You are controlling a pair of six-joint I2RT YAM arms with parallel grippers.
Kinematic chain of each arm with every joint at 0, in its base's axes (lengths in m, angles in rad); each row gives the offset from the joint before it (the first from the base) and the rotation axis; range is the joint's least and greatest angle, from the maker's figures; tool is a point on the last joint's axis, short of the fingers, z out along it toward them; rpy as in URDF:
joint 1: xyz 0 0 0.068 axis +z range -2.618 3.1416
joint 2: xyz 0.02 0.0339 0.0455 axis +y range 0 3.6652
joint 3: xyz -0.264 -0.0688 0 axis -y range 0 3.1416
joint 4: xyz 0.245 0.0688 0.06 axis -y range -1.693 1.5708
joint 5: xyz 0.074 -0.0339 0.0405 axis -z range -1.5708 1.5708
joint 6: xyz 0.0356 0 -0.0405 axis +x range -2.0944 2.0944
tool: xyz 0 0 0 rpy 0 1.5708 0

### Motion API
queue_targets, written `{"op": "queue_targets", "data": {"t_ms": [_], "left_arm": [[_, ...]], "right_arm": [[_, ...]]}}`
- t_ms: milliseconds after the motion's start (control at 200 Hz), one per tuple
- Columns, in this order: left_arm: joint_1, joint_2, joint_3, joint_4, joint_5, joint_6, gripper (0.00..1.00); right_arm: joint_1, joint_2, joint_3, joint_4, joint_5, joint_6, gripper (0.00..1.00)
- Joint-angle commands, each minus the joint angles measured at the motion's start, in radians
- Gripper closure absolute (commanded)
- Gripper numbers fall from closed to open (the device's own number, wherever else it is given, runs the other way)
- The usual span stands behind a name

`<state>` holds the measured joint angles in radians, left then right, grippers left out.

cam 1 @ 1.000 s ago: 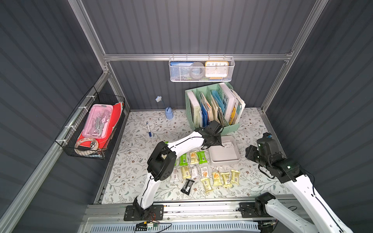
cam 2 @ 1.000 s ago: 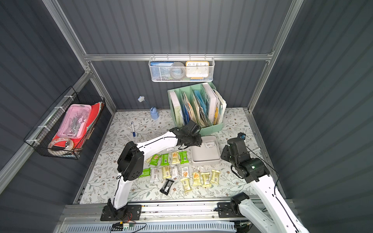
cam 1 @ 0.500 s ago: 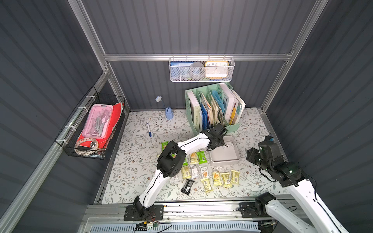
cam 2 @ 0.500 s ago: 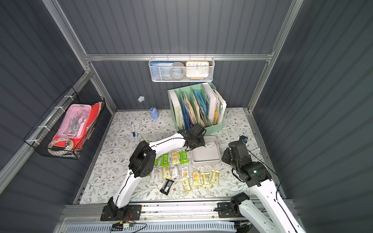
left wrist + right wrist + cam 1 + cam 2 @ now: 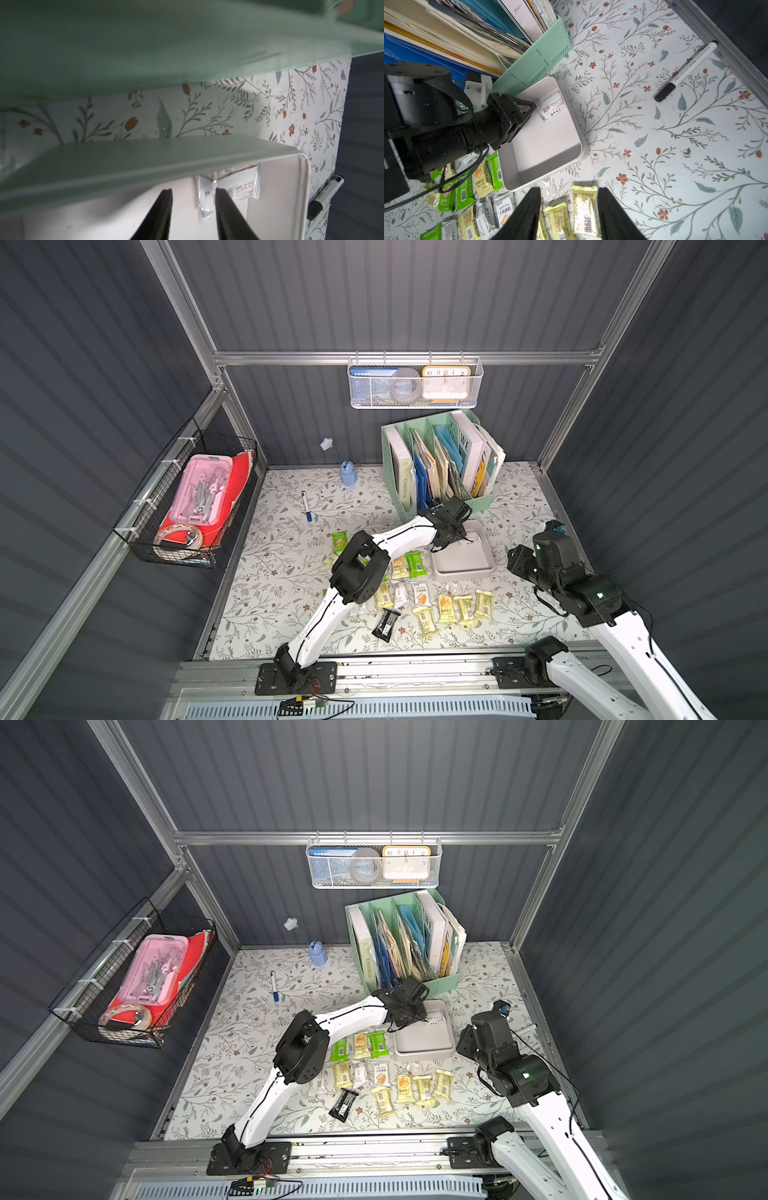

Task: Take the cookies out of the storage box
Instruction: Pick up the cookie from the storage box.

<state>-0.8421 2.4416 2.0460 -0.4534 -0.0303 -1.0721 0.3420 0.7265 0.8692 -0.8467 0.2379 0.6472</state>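
I see the left gripper (image 5: 193,190) down inside the box (image 5: 461,562), its arm stretched across the table (image 5: 291,564) from the left. Its jaws stand part open, and the crimped end of a whitish packet (image 5: 552,105) pokes into the gap between them. One finger (image 5: 226,207) looks to be against the wrapper, but I can't make out a firm pinch. That packet is the only one in the box, tucked into the far corner on the side toward the organiser (image 5: 482,502).

The box sits on the table just in front of the organiser. The other cookies (image 5: 446,608) lie flat on the table, outside the box. Green and yellow ones form a row just to its left, and more yellow and silver ones lie close together in rows along its near side. A black packet (image 5: 386,624) lies at the near left edge of the lot. One green packet (image 5: 339,540) lies apart, further left, past the left arm's elbow.

The right gripper (image 5: 569,189) hangs above the table just right of the box, jaws about half open with nothing between them. A marker (image 5: 687,70) lies near the right wall, well apart from the box, and a pen (image 5: 306,506) lies far off to the left, toward the back
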Motion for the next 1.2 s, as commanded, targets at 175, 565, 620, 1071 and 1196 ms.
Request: {"op": "queue_targets", "data": {"t_ms": [175, 565, 620, 1071, 1196], "left_arm": [[-0.008, 0.060, 0.050, -0.031, 0.002, -0.064, 0.68], [-0.008, 0.070, 0.049, -0.041, 0.015, -0.096, 0.91], [-0.009, 0.070, 0.053, -0.057, 0.011, -0.097, 0.91], [-0.033, 0.094, 0.102, -0.145, -0.026, -0.109, 0.78], [-0.037, 0.114, 0.117, -0.169, -0.023, -0.124, 0.78]], "right_arm": [[-0.003, -0.008, -0.008, -0.030, 0.000, 0.003, 0.51], [-0.003, -0.012, -0.012, -0.032, 0.002, 0.003, 0.52], [-0.003, -0.012, -0.013, -0.031, 0.003, 0.003, 0.52], [-0.003, -0.019, -0.019, -0.031, 0.000, 0.011, 0.52], [-0.003, -0.024, -0.019, -0.032, 0.002, 0.013, 0.52]]}}
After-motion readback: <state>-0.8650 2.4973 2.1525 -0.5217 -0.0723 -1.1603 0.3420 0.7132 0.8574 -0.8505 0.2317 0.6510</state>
